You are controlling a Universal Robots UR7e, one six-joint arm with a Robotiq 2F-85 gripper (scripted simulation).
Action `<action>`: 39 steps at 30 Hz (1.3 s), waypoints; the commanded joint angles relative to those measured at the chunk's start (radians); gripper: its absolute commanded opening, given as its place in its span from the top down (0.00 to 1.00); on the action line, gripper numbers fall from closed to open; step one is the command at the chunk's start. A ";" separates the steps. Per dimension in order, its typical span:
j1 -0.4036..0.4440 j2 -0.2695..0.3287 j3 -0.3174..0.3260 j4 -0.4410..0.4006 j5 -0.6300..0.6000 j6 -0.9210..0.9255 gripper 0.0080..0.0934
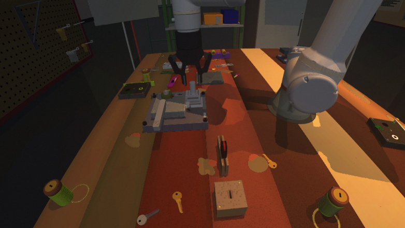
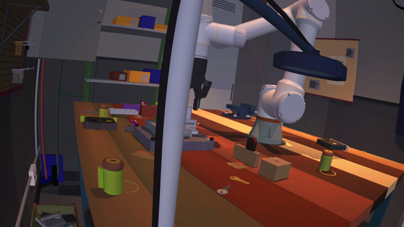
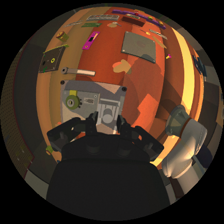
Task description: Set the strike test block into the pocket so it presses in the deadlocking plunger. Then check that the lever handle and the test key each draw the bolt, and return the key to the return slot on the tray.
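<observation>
In the second side camera a pale lamp post hides the middle of the lock fixture (image 2: 180, 135). The grey strike test block (image 1: 194, 97) with its round knob sits in the pocket on the right of the fixture (image 1: 175, 112). My gripper (image 1: 192, 82) hangs open just above the block's knob (image 3: 107, 114) and holds nothing. The lever handle (image 1: 158, 113) lies along the fixture's left side, and the green key cylinder (image 3: 71, 102) sits at its far left corner. A red-headed key (image 1: 224, 147) stands in a wooden tray (image 1: 223, 158) nearer the bench front.
A wooden box with a slot (image 1: 230, 198) stands in front of the tray. Loose keys (image 1: 178, 200) (image 1: 147, 217) (image 1: 269, 161) lie around it. Green spools (image 1: 58, 192) (image 1: 332, 202) stand at the front corners. The robot base (image 1: 306, 88) is to the right, with a grey plate (image 1: 210, 78) beyond the fixture.
</observation>
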 commanded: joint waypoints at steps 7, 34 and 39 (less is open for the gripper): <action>0.000 -0.047 -0.058 0.102 0.000 0.000 0.53; 0.000 -0.099 -0.162 0.259 0.000 0.000 0.41; 0.000 -0.099 -0.162 0.259 0.000 0.000 0.41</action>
